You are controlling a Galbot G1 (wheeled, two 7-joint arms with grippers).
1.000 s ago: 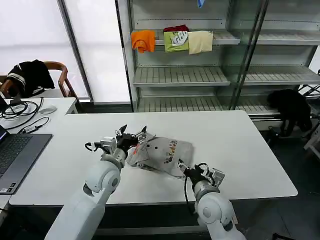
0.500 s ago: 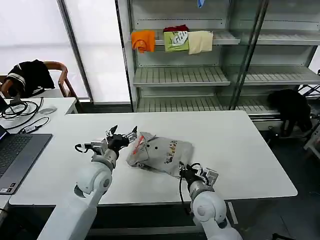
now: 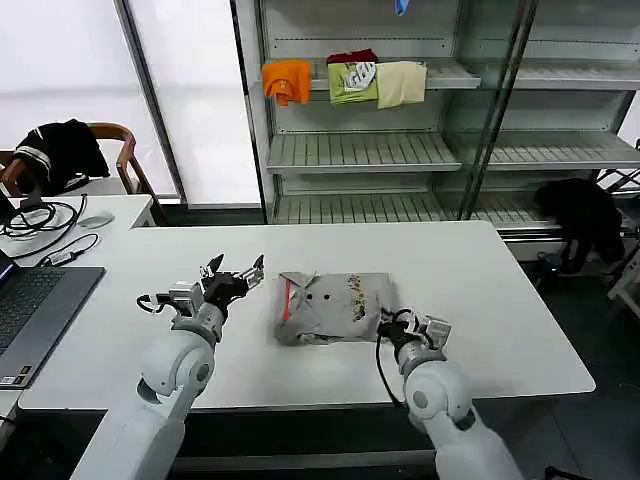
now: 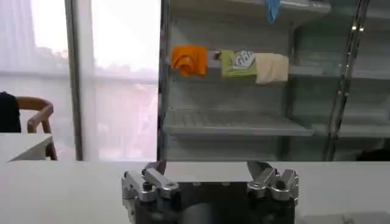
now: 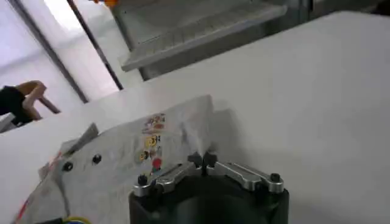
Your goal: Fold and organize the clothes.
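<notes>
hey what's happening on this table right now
A two-armed robot is folding a light grey shirt on a white table. The shirt lies as a compact folded bundle mid-table, chest print and red-orange collar stripe facing up. The left end effector hovers open beside the shirt, not touching it. The right end effector is shut at the shirt's near corner, apparently pinching the fabric. Other folded clothes sit on a shelf behind.

a lab or office-like test room; a plain white table [image 3: 500,300] stands before bare metal shelving [image 3: 360,150] holding a few folded clothes [image 3: 345,80]; a laptop [image 3: 30,310], cables and a mouse sit on a side desk [image 3: 120,210] by a wooden chair [image 3: 125,150]; frosted windows behind
</notes>
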